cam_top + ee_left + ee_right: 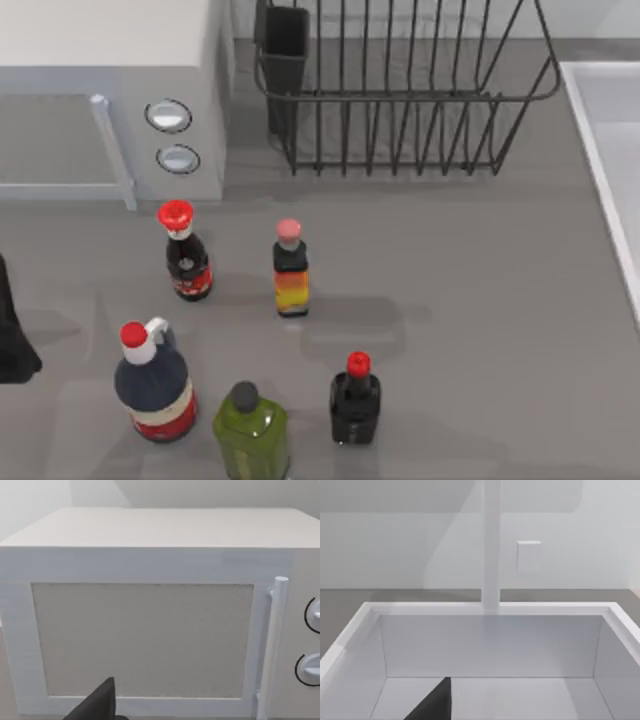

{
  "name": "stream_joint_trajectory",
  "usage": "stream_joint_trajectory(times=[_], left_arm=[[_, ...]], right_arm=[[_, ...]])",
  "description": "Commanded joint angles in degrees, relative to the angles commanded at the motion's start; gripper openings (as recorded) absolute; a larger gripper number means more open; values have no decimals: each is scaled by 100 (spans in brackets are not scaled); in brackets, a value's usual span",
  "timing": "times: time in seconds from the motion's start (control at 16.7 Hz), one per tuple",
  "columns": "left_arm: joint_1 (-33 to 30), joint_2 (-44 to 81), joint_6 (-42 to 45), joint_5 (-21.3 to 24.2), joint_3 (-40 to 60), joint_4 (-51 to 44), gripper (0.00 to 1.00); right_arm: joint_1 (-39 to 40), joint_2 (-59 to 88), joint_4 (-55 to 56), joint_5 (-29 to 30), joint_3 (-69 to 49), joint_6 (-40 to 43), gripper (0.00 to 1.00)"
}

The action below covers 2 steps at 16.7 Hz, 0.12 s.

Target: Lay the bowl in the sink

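White sink (490, 645) under right tool (432, 707); left tool (97, 705) facing microwave (150, 605).

grey table (480, 300), five bottles (291, 270), microwave (110, 60)

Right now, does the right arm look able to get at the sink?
Probably yes: the right gripper hangs at the sink, its open basin ahead with nothing between; the tap stands at the far rim. The left arm sits at the table's left edge.
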State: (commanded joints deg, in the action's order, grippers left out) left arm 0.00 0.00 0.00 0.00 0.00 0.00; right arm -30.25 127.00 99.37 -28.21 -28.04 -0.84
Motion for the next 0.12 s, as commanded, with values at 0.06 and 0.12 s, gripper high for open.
stream_joint_trajectory(times=[0.06,0.12], left_arm=[[0,0,0,0,0,0,100],[0,0,0,0,0,0,100]], right_arm=[[0,0,0,0,0,0,100],[0,0,0,0,0,0,100]])
